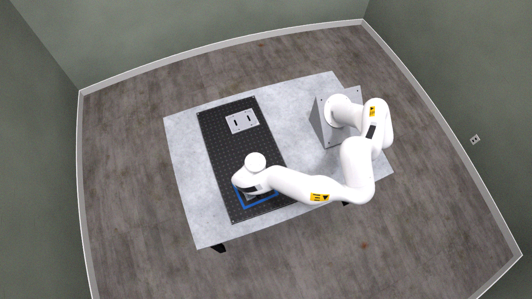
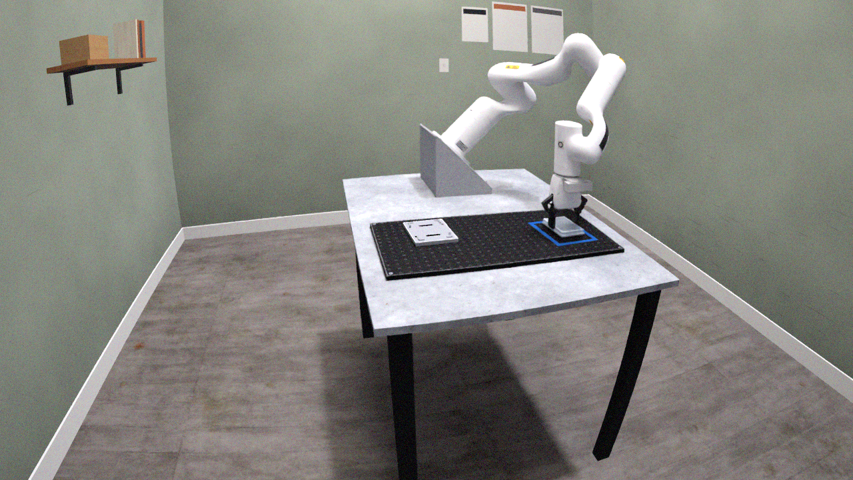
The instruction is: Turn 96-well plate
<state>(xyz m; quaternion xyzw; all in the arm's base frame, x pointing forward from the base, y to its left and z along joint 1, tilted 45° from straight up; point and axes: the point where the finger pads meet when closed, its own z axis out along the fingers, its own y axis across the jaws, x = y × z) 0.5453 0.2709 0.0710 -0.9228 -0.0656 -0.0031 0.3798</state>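
The pale 96-well plate (image 2: 566,227) (image 1: 251,197) sits low inside a blue marked rectangle (image 2: 575,241) (image 1: 242,203) at the right end of the black hole-grid board (image 2: 488,245) (image 1: 223,156). My gripper (image 2: 563,218) points straight down and is shut on the plate, with its fingers wide apart on the plate's sides. I cannot tell whether the plate touches the board. In the overhead view the wrist hides the fingers and most of the plate. The cut-off corner is too small to make out. A light flat nest plate (image 2: 447,234) (image 1: 241,127) with two dark slots lies at the board's other end with nothing on it.
The board lies on a pale table (image 2: 477,292) (image 1: 178,148). The arm's grey wedge mount (image 2: 444,173) (image 1: 327,122) stands at the back of the table. The table's right edge is close to the blue rectangle.
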